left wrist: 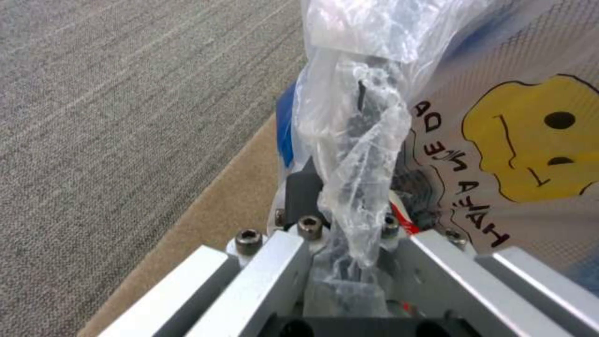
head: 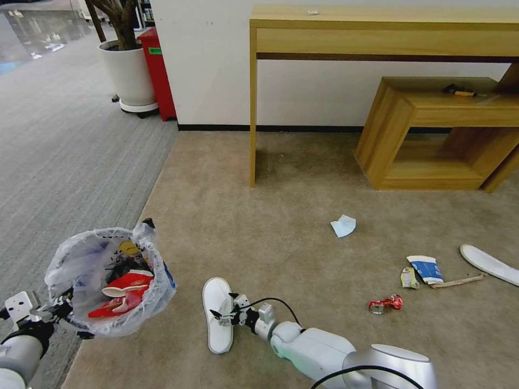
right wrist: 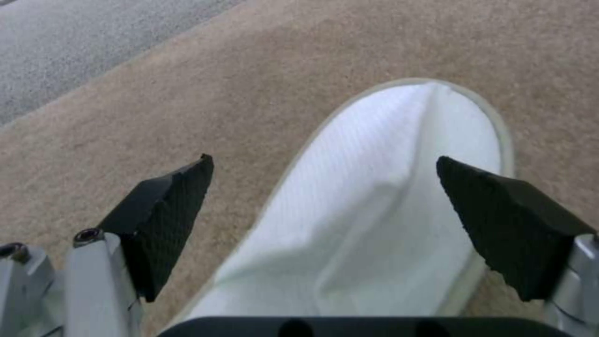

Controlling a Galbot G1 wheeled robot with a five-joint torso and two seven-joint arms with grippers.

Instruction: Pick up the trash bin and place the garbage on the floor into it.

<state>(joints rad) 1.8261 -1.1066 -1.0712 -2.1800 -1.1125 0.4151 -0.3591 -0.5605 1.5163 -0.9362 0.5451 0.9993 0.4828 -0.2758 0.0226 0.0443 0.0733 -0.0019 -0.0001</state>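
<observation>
On the beige floor (head: 281, 216) the trash bin (head: 111, 281) hung clenched by its bag in the left tool (left wrist: 349, 234), while the right tool (right wrist: 325, 206) gaped wide over a white slipper (head: 217, 313), probably needing to drop lower and pinch it.

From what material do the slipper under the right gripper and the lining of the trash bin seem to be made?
The slipper looks like soft white fabric, matte, with a fine ribbed weave and a darker stitched edge; likely thin cloth or non-woven textile. The lining of the trash bin looks like thin plastic film: translucent, glossy and crinkled, printed with a yellow face and black letters.
</observation>
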